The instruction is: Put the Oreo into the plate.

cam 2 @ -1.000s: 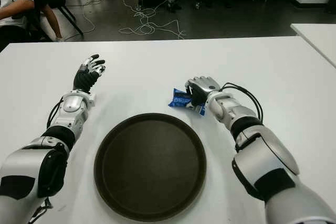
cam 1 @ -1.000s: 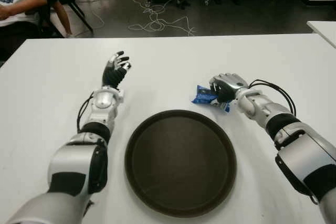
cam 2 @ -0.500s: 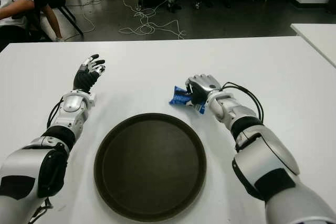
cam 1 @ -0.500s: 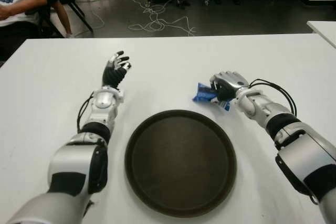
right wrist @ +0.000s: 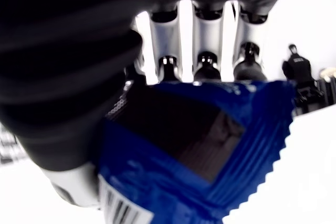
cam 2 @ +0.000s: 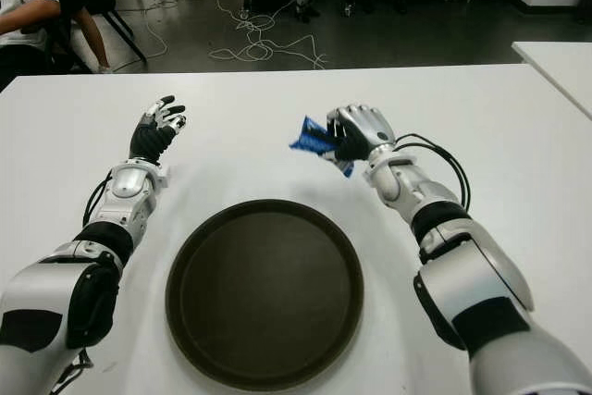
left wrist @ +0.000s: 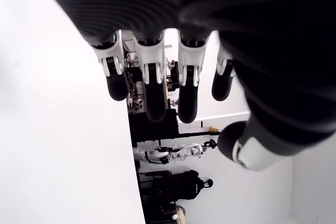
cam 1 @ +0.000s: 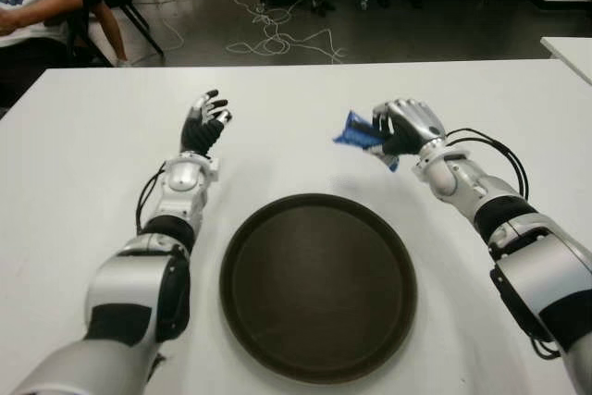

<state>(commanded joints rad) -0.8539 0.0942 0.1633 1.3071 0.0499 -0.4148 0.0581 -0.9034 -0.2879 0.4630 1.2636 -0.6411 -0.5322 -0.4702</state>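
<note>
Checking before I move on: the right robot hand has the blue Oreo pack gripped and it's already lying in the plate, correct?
Not quite. The right robot hand does grip the blue Oreo pack, but holds it above the table beyond the empty plate, as the left eye view shows.

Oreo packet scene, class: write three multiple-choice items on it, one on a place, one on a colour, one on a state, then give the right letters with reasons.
1. Where is the Oreo packet?
A. In the right hand
B. On the plate
C. In the left hand

2. What colour is the packet?
A. Red
B. Blue
C. Yellow

3. How is the left hand?
A. Gripping the plate
B. Clenched on a packet
C. Open, holding nothing

Answers:
1 A: the right hand's fingers close round it beyond the dark plate.
2 B: the wrapper is blue.
3 C: its fingers are spread and hold nothing.
</note>
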